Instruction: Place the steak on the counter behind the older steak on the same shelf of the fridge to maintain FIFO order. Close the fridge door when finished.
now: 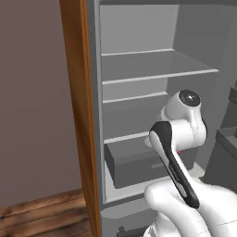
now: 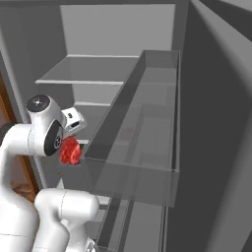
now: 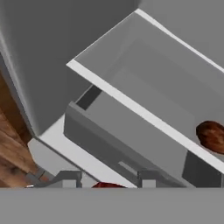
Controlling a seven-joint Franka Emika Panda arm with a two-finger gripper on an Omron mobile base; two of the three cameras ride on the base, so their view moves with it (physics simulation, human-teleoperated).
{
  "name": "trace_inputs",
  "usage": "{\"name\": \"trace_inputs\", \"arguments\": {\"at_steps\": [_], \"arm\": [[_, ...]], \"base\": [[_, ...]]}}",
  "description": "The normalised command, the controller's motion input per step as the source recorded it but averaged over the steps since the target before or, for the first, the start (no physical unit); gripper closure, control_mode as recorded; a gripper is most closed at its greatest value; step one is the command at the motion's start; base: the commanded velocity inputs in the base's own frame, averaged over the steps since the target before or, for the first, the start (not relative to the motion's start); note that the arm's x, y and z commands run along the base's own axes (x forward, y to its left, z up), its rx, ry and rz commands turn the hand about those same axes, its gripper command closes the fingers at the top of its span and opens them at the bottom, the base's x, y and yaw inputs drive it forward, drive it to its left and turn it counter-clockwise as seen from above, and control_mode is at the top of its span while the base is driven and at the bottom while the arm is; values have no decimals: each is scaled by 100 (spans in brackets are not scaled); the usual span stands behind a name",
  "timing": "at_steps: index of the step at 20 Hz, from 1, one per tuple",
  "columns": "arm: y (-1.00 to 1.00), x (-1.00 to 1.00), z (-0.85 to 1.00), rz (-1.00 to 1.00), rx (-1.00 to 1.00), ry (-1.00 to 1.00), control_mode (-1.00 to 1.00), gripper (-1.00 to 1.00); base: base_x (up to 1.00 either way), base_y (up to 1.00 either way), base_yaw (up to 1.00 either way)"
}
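1. while the fridge [image 1: 139,69] stands open, the white arm reaches in at the height of its lower shelves, with the gripper [image 3: 108,183] just in front of the grey drawer [image 3: 118,148].
2. the steak [image 2: 70,150], bright red, sits at the gripper beside the wrist in the right base view; a red sliver of it shows between the fingertips [image 3: 70,179] in the hand view, so the hand is closed on it.
3. an older, darker steak [image 3: 212,135] lies on the shelf [image 3: 144,87] above the drawer, toward the far right.
4. the fridge door [image 2: 216,123] stands open on the right, its clear bin [image 2: 142,147] close beside the arm.
5. wooden floor [image 1: 41,213] shows at the near left.
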Motion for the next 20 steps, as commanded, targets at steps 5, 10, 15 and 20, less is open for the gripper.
{"name": "trace_inputs", "arguments": {"at_steps": [5, 10, 15, 20], "arm": [[10, 94, -30, 19, -6, -1, -100, 100], [9, 67, -22, 23, -11, -4, -100, 100], [19, 63, -10, 16, -10, 0, -100, 100], [17, 65, -1, 10, -11, 0, -100, 100]], "base": [[0, 0, 0], [0, 0, 0], [0, 0, 0], [0, 0, 0]]}}
